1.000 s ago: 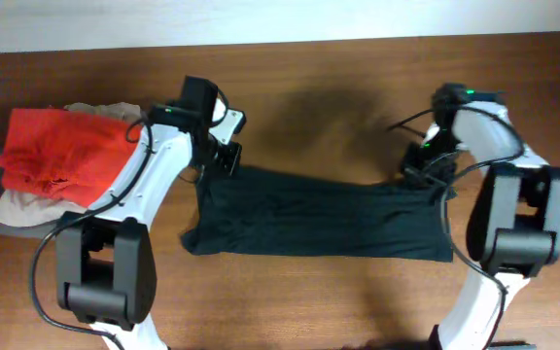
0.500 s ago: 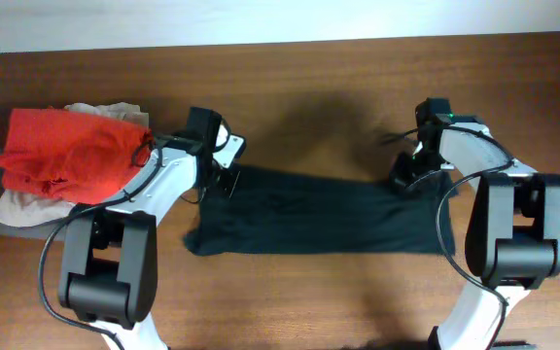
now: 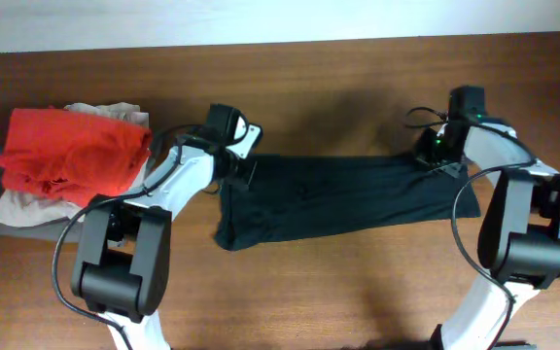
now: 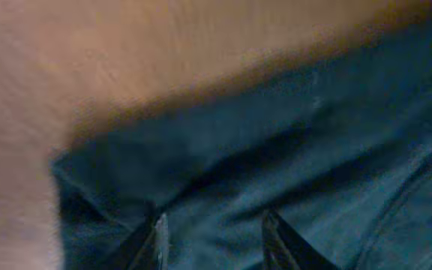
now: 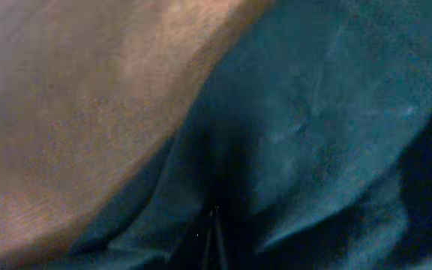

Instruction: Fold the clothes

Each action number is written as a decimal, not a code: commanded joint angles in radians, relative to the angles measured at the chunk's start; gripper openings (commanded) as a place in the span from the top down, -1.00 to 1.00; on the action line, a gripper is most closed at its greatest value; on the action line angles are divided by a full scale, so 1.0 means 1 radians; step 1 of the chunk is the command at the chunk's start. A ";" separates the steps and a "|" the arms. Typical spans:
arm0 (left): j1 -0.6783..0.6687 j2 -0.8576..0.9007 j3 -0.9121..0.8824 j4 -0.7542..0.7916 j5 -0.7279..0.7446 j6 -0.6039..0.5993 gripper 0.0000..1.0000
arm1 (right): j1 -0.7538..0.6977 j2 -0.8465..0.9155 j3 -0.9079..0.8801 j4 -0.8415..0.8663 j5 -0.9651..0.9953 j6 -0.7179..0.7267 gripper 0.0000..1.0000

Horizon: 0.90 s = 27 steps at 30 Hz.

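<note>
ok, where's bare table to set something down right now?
Free: the far strip of table beyond the black garment, and the near strip in front of it, between the two arm bases. Crowded: the left end, under the red and beige pile, and the garment's far corners, where the left gripper and right gripper sit.

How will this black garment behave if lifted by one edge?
Probably floppy: the black garment lies wrinkled with soft folds, so its middle should sag. Likely light, since the fabric looks thin. It may drag easily over the smooth wooden table.
</note>
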 commanded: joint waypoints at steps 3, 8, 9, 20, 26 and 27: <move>0.044 0.010 0.191 -0.196 0.007 -0.134 0.14 | -0.018 0.013 0.164 -0.167 -0.193 -0.101 0.61; 0.074 0.010 0.251 -0.359 0.008 -0.245 0.03 | -0.018 -0.007 0.311 -0.327 -0.196 -0.101 0.25; 0.081 0.010 0.251 -0.391 0.014 -0.271 0.03 | -0.019 -0.013 0.334 -0.347 -0.196 -0.101 0.25; 0.121 0.010 0.142 -0.526 0.111 -0.313 0.10 | -0.056 -0.075 0.472 -0.467 -0.200 -0.103 0.22; 0.151 0.010 -0.005 -0.365 0.265 -0.314 -0.17 | -0.056 -0.075 0.472 -0.478 -0.230 -0.128 0.22; 0.164 0.010 -0.026 -0.323 0.317 -0.314 -0.27 | -0.056 -0.075 0.472 -0.478 -0.230 -0.131 0.23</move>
